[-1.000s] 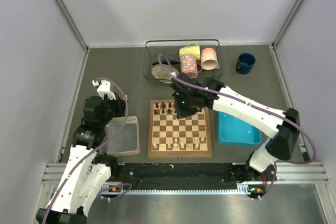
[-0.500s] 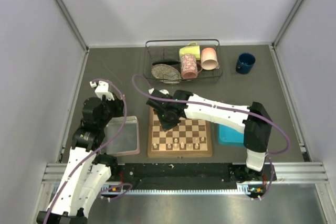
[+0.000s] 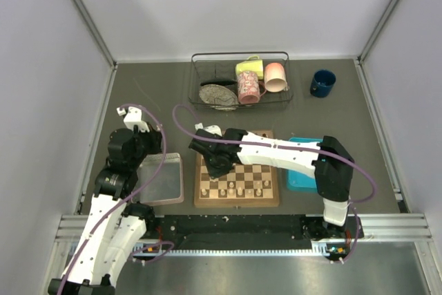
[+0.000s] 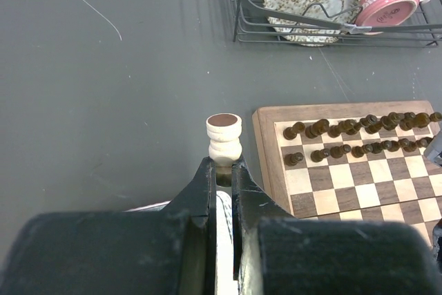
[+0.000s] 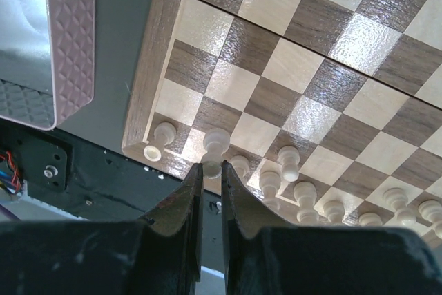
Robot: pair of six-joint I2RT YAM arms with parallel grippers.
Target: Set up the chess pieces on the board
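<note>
1. Here, the left gripper [image 4: 221,168] is clenched on a small pale cream turned wooden chess piece [image 4: 224,139]. It holds the piece by its lower part, so the upper part stands above the fingertips, topped by a round brown face.
2. That held piece hangs over the dark grey tabletop [image 4: 117,101], just left of the far-left corner of the square wooden chessboard with light and dark brown checks and a tan border [image 4: 331,177].
3. Dark brown chess pieces [image 4: 359,132] fill the board's 2 far rows.
4. The right arm reaches across the board [image 3: 238,202] to its left side, where the right gripper [image 3: 213,164] hangs.
5. In the right wrist view, the right gripper [image 5: 210,170] has its 2 fingers almost together, with a thin gap between them. The tips sit at a pale cream piece [image 5: 215,143] near the near-left corner. I cannot tell whether they clamp it.
6. More pale cream pieces [image 5: 290,164] stand along the near edge.
7. A clear pinkish rectangular tray [image 3: 162,181] lies just left of the board, and a blue rectangular tray [image 3: 300,177] lies just right of it.
</note>
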